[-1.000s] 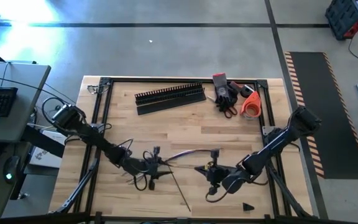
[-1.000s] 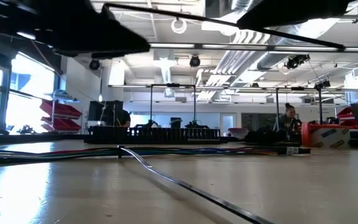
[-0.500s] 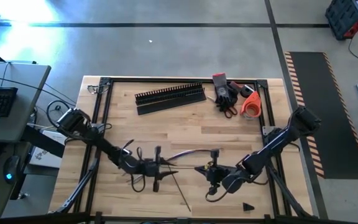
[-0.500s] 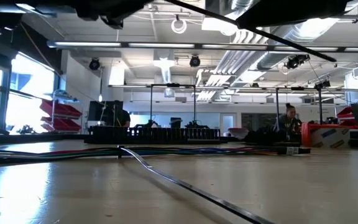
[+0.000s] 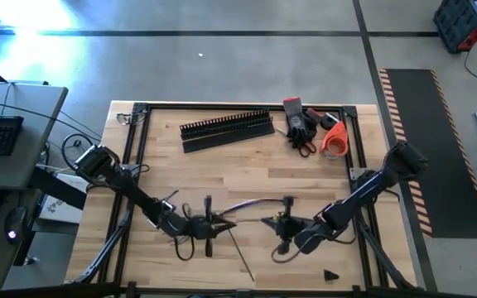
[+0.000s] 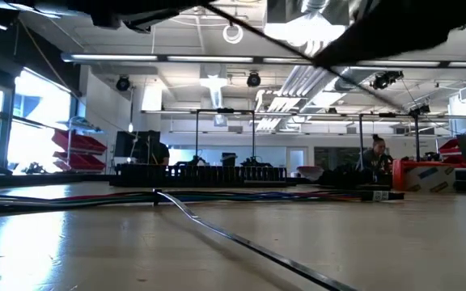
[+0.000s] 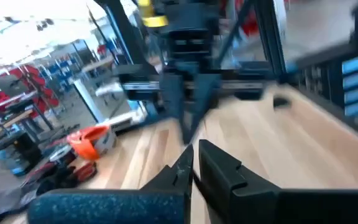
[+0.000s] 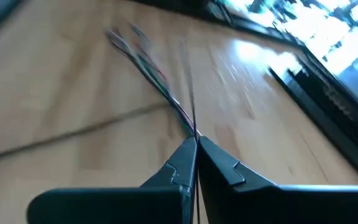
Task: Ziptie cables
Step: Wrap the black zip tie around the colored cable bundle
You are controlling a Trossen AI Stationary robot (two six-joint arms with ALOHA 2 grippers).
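Observation:
The cables [image 5: 251, 202] are a thin bundle of coloured wires arcing across the table's middle between my two grippers. In the low view they lie along the tabletop [image 6: 257, 195]. A thin black zip tie [image 5: 240, 255] runs from the bundle's left end toward the near edge and lies flat in the low view [image 6: 241, 240]. My left gripper [image 5: 220, 223] is shut at the bundle's left end; it also shows in its wrist view [image 7: 194, 158]. My right gripper [image 5: 272, 222] is shut at the right end. My left gripper's shut fingers are at the cables' left end, but I cannot tell whether they touch the wires or the zip tie. My right gripper pinches a thin zip tie above the wires between its two fingertips [image 8: 182, 162], which slant down from the table's right. The wires fan out ahead of the tips, low over the wood.
A black slotted duct [image 5: 226, 126] and a flat black strip [image 5: 226, 142] lie at the far edge. Beside them are hand tools [image 5: 301, 128] and an orange tape roll [image 5: 334, 139]. A small black piece [image 5: 330, 275] sits near the front right. Black rails frame the table.
My left gripper has shifted slightly toward the near edge, and its dark shape has left the low view's upper left. My right gripper has edged lower. The middle of the cables and the zip tie's tail stay where they were.

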